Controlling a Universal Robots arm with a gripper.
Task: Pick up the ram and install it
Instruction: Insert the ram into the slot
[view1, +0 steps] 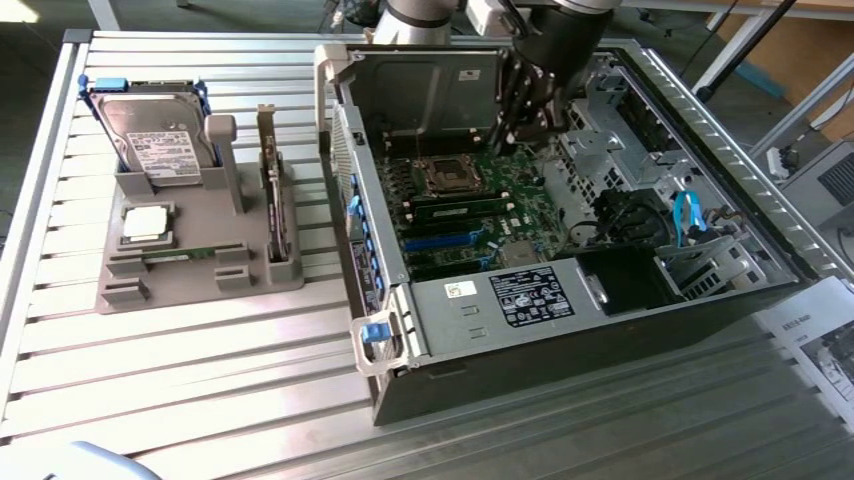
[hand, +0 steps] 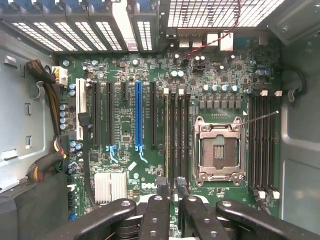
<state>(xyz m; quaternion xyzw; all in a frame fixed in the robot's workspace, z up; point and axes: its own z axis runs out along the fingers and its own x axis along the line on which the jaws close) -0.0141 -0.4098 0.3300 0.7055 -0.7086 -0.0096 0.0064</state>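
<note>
**Gripper open above the board, two ram sticks counted**

My gripper hangs inside the case, fingers apart with nothing between them. In the exterior view, at seven o'clock from it, one ram sits in a slot beside the processor socket. It is thin, narrow and green with dark chips. The second ram lies at eight o'clock, well apart, in the grey holder. The holder also carries one hard drive, one processor chip and one expansion card.

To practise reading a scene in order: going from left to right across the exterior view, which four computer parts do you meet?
Hard drive → upright expansion card → processor socket → blue cable.
</note>
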